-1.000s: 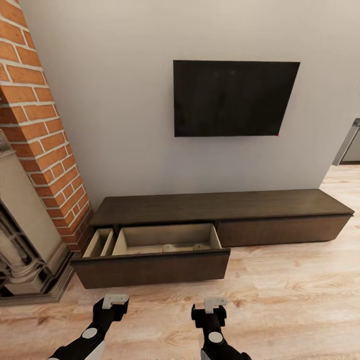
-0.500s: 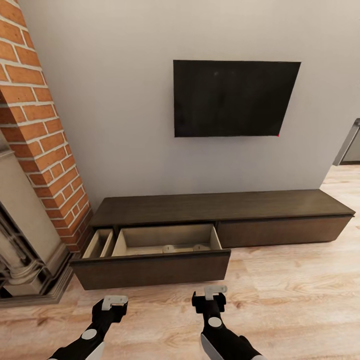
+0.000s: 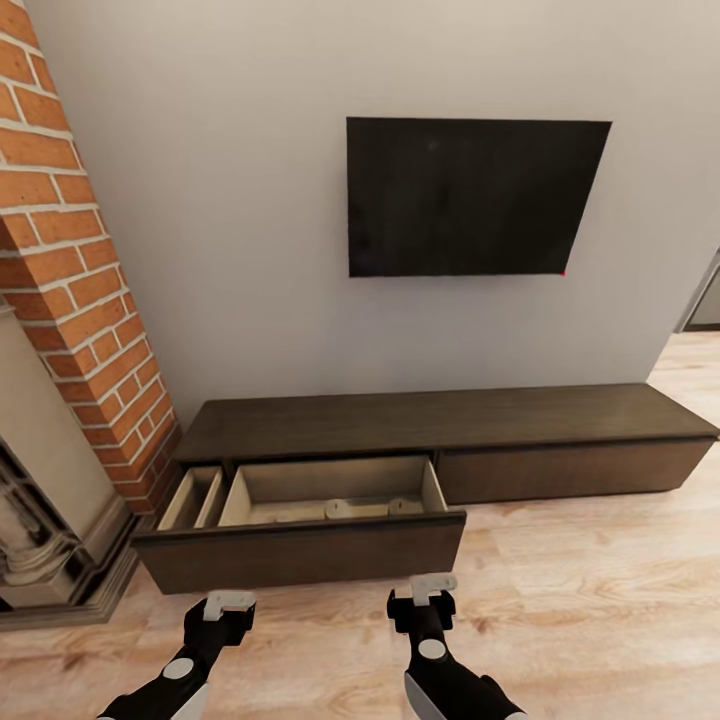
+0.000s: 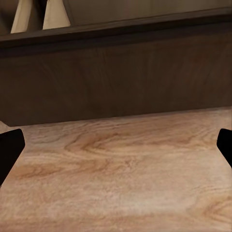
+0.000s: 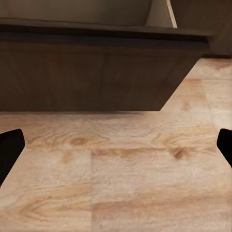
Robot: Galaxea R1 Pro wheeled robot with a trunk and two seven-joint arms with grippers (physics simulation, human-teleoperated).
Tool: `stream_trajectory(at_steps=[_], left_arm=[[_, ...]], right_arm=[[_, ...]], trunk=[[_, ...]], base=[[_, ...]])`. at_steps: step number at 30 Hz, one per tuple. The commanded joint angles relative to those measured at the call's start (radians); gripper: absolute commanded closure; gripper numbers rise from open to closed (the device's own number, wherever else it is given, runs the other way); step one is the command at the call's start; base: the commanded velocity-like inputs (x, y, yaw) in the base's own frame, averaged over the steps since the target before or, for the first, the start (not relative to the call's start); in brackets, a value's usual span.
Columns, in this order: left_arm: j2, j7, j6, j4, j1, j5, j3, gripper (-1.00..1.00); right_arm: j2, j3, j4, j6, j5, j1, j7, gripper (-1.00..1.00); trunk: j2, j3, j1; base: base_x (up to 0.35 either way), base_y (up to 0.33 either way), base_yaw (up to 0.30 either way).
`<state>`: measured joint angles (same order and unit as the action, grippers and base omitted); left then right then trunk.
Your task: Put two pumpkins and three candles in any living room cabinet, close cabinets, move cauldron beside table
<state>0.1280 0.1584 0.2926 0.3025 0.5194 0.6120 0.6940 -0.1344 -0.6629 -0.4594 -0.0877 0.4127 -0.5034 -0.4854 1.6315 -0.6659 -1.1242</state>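
— Dark wood cabinet (image 3: pixel 440 425) stretches across the frame's middle, long axis left to right; its drawer (image 3: pixel 300 548) stands pulled out, lower left of centre.

— Nearest arm?

— Both face the drawer front: left gripper (image 3: pixel 229 603) and right gripper (image 3: pixel 432 588), fingers spread, empty.

— Contents?

— Small pale shapes show from the head; wrist views catch front and floor (image 4: pixel 121 174).

Home living room: wall television (image 3: pixel 470 197), brick fireplace (image 3: pixel 70 330), low cabinet (image 3: pixel 440 430).
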Motion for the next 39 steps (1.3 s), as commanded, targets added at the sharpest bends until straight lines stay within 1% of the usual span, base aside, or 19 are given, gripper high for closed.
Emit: stream_trajectory(at_steps=[1, 9, 23, 39], left_arm=[[0.001, 0.007, 0.002, 0.001, 0.001, 0.004, 0.009, -1.00], [0.001, 0.007, -0.001, 0.001, 0.001, 0.005, 0.007, -1.00], [0.001, 0.008, -0.006, 0.002, 0.001, 0.013, 0.003, -1.00], [0.001, 0.007, -0.004, 0.002, 0.001, 0.014, -0.003, -1.00]], right_arm=[[0.001, -0.008, 0.001, -0.007, 0.010, -0.001, -0.005, -1.00], [0.001, -0.009, 0.004, -0.007, 0.013, -0.001, -0.005, -1.00], [-0.001, -0.011, 0.020, -0.007, 0.012, -0.001, -0.005, -1.00], [-0.002, -0.014, 0.021, -0.007, 0.011, -0.001, -0.004, -1.00]], trunk=[[0.000, -0.001, 0.000], [0.000, -0.001, 0.000], [0.000, -0.001, 0.000], [0.112, -0.051, -0.062]], base=[[0.239, 0.031, 0.000], [0.195, 0.030, 0.000], [0.024, 0.005, 0.000], [0.000, 0.000, 0.000]])
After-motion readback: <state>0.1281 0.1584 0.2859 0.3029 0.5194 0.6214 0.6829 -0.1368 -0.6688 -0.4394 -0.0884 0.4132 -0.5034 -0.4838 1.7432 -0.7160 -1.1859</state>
